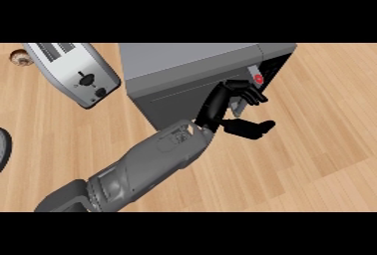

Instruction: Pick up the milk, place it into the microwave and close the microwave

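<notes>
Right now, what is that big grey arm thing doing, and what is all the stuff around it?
You are looking down from a robot's head at a wooden kitchen counter. The grey arm ends in a black hand, with its fingers against the front of the microwave, near the red button. It holds nothing I can see. From this one picture I cannot tell which arm it is. A silver toaster lies at the left. No milk shows here.
</notes>
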`<act>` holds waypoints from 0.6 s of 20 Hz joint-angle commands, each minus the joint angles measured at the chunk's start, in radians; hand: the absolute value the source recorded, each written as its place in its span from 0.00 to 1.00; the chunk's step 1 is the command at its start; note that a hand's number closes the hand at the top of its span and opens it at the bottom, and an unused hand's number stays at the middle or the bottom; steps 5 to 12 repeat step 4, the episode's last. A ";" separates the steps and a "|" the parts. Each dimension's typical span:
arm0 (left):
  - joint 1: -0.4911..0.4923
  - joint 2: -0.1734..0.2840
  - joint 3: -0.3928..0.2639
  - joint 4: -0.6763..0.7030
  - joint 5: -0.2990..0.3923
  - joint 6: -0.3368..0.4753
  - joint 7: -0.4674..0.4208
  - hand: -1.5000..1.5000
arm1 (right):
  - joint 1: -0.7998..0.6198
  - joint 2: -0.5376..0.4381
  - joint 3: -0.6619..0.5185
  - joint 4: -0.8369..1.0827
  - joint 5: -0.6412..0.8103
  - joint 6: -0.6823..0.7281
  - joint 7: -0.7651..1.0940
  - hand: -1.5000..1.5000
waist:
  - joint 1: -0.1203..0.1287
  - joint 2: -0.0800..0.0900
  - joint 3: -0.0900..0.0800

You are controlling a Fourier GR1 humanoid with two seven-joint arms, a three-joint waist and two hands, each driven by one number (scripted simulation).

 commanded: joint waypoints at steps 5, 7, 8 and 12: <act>0.027 0.097 0.086 0.173 0.046 0.042 -0.010 0.00 | 0.023 -0.005 -0.031 -0.040 -0.028 -0.010 0.018 0.00 | 0.049 0.000 -0.002; 0.027 0.097 0.086 0.173 0.046 0.042 -0.010 0.00 | 0.023 -0.005 -0.031 -0.040 -0.028 -0.010 0.018 0.00 | 0.049 0.000 -0.002; 0.027 0.097 0.086 0.173 0.046 0.042 -0.010 0.00 | 0.023 -0.005 -0.031 -0.040 -0.028 -0.010 0.018 0.00 | 0.049 0.000 -0.002; 0.027 0.097 0.086 0.173 0.046 0.042 -0.010 0.00 | 0.023 -0.005 -0.031 -0.040 -0.028 -0.010 0.018 0.00 | 0.049 0.000 -0.002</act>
